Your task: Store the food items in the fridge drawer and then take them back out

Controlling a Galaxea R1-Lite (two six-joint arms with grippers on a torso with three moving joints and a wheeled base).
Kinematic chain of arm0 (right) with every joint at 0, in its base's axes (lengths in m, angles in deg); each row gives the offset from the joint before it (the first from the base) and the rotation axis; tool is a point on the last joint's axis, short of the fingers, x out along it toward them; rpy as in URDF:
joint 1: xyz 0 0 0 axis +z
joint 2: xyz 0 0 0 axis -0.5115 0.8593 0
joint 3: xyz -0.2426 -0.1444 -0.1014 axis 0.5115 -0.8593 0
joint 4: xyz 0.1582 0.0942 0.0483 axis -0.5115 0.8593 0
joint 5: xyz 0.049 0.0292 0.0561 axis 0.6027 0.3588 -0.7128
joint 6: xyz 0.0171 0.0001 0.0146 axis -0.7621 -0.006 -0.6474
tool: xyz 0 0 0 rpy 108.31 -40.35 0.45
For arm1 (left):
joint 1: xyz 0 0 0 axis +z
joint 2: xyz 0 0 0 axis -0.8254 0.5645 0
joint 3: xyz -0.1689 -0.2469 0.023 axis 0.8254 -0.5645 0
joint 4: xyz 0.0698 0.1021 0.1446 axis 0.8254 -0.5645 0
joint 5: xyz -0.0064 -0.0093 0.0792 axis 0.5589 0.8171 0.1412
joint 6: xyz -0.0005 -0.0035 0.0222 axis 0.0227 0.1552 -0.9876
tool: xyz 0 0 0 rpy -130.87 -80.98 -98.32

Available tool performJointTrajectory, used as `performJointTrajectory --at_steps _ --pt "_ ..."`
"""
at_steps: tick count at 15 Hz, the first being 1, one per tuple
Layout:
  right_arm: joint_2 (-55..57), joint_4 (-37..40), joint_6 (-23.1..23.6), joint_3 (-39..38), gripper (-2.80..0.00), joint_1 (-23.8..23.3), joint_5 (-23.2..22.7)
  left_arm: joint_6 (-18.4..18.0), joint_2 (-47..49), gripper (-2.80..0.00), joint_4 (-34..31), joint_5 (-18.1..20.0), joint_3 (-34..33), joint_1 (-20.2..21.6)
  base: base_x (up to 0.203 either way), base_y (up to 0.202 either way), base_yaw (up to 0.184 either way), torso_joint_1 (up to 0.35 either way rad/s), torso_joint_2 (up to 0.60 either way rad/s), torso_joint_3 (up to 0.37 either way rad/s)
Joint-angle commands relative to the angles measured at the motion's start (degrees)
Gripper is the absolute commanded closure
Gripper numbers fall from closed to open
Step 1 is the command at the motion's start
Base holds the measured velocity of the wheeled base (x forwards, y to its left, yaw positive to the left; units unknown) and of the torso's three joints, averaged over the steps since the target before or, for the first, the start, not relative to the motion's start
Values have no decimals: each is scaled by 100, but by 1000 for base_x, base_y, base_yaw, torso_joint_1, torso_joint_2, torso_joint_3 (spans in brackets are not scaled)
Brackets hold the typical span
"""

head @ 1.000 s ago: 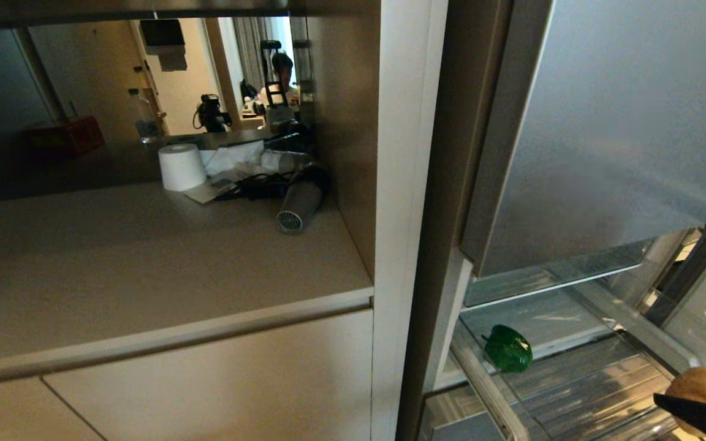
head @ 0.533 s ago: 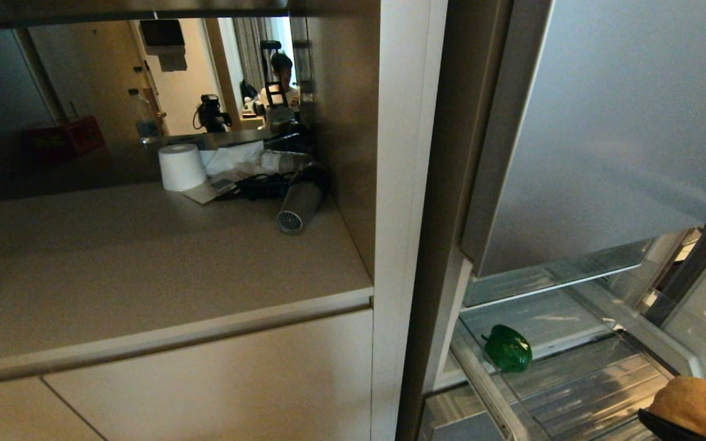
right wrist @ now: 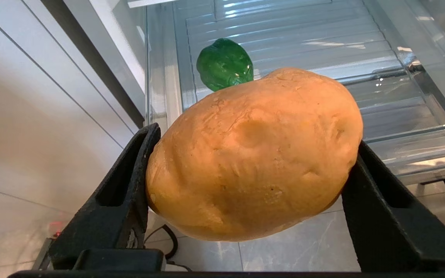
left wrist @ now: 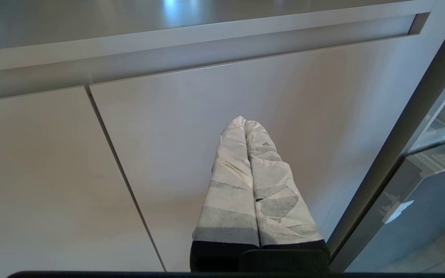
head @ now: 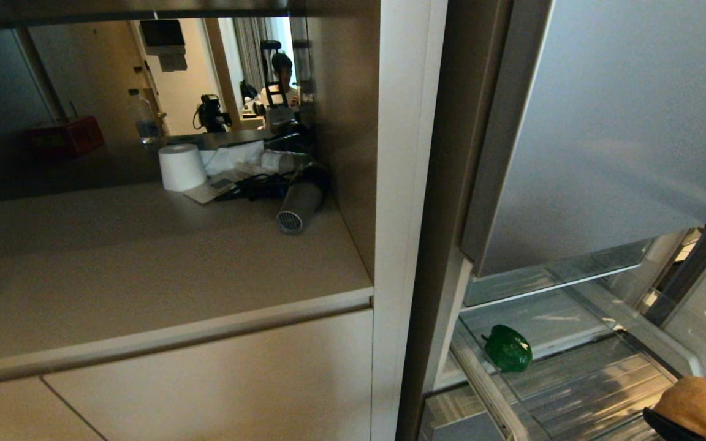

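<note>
Fridge drawer (head: 580,386): bell pepper (head: 507,348) on ribbed floor, seemingly left-rear.

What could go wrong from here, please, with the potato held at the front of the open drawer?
1. The right gripper holds the round potato only by its two sides, so it might slip out.
2. Seen from the wrist, the potato hangs over the floor, in front of the fridge drawer; if dropped, it would probably miss the drawer where the bell pepper lies.

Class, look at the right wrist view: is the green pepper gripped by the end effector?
No: the right end effector grips the potato; the green pepper lies in the fridge drawer.
</note>
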Motion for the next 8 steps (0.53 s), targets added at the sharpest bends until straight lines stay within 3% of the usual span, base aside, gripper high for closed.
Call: performJointTrajectory --at_steps 1,5,8 --pt "20 -20 5 -5 0 22 -11 1 2 0 3 0 -62 3 0 0 0 0 0 0" --pt "17 175 -1 -5 0 16 -2 1 2 0 3 0 -62 3 0 0 0 0 0 0" --pt "-1 287 8 -5 0 13 -2 1 2 0 3 0 -53 3 2 -7 117 5 2 -2"
